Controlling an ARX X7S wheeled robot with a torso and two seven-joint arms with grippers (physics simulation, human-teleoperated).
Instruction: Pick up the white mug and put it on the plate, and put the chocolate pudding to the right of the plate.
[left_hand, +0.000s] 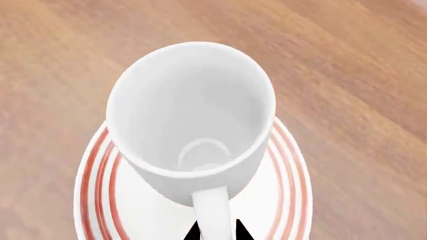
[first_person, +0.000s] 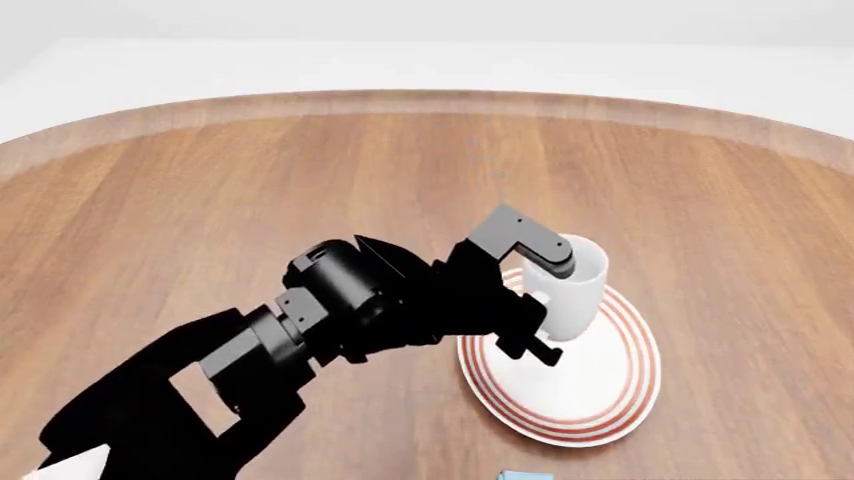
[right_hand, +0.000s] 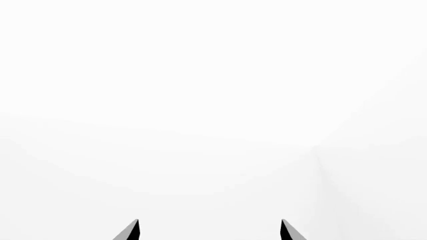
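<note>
One small light blue corner, perhaps the chocolate pudding (first_person: 525, 475), is cut off at the near edge of the head view. The left claw (left_hand: 215, 231) is clamped on the handle of the white mug (first_person: 574, 282), glossy and empty, upright above the red-ringed plate (first_person: 617, 385). The right claw (right_hand: 210, 230) is apart, facing blank white.

Glossy white mug (left_hand: 190, 120), wood-grain table (first_person: 200, 190)
</note>
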